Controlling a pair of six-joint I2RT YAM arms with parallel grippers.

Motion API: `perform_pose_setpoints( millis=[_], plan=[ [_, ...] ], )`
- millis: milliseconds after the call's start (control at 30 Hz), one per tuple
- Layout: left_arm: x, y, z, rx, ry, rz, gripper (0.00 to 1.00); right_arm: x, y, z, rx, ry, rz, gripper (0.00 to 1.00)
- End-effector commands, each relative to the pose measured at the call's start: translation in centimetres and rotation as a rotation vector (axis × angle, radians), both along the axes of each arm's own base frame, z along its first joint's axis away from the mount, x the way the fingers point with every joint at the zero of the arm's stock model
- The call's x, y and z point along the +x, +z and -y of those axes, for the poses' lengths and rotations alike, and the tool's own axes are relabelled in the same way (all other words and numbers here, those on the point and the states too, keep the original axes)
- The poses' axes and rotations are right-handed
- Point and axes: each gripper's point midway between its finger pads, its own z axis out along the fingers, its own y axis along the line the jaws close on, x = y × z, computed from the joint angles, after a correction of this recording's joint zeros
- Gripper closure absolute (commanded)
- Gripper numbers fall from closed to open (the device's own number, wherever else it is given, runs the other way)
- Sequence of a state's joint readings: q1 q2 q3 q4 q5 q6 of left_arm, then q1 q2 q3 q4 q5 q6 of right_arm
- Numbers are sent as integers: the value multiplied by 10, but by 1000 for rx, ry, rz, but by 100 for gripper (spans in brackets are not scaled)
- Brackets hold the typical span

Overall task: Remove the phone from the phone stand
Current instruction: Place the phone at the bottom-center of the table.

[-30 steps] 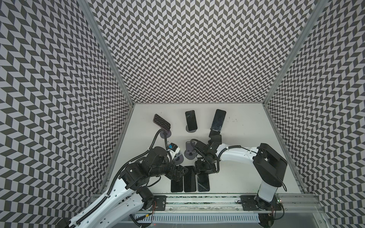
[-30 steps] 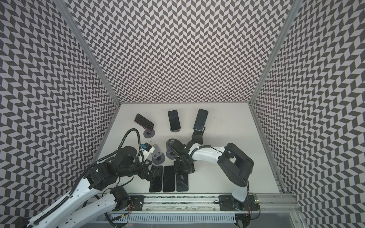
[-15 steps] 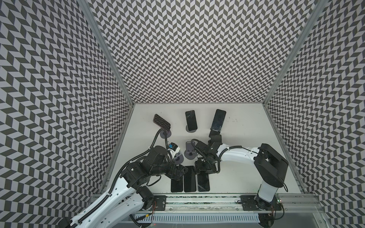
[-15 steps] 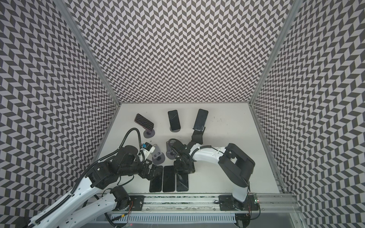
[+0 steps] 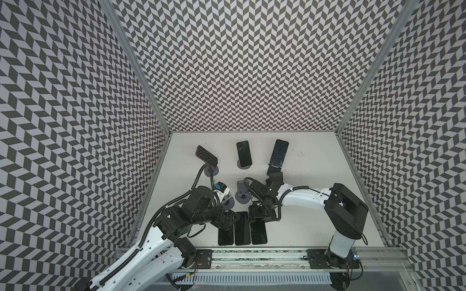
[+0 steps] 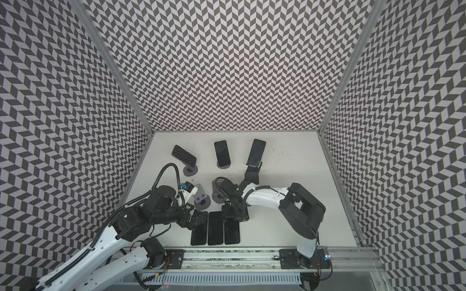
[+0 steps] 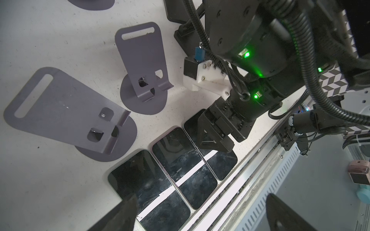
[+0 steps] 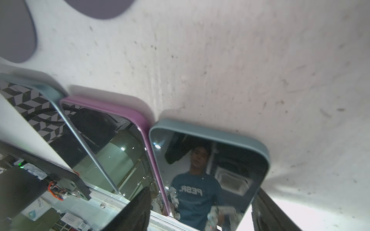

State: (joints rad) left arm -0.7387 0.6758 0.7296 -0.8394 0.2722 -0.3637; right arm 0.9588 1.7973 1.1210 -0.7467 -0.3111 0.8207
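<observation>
Left jaws wide; right jaws straddle phone (image 8: 208,160).

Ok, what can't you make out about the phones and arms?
Right end effector: whether it grips the teal-cased phone. Fingertips cut off by the right wrist view's bottom edge, covered by its body in both top views, black on black in the left wrist view.
Leftmost flat phone: far end under the left end effector in both top views.

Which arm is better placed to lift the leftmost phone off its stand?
Likely left: left gripper, open and empty, is on the leftmost phone's side; right gripper hangs over a flat phone.
</observation>
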Motion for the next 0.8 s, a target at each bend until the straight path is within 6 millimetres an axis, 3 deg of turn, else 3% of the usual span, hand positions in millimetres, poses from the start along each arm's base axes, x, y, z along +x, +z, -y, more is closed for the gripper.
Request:
perform_pose_setpoints(
  millis=[0, 400, 767],
  plan=[
    [-2, -1, -1, -4, -8, 6, 0, 6, 0, -1, 6, -16, 26, 23],
    [-2, 1, -1, -7, -13, 11, 0, 10, 8, -1, -3, -17, 47, 26],
    [-1, 2, 0, -8, -15, 10, 0, 22, 27, 1, -14, -13, 113, 25]
  ],
)
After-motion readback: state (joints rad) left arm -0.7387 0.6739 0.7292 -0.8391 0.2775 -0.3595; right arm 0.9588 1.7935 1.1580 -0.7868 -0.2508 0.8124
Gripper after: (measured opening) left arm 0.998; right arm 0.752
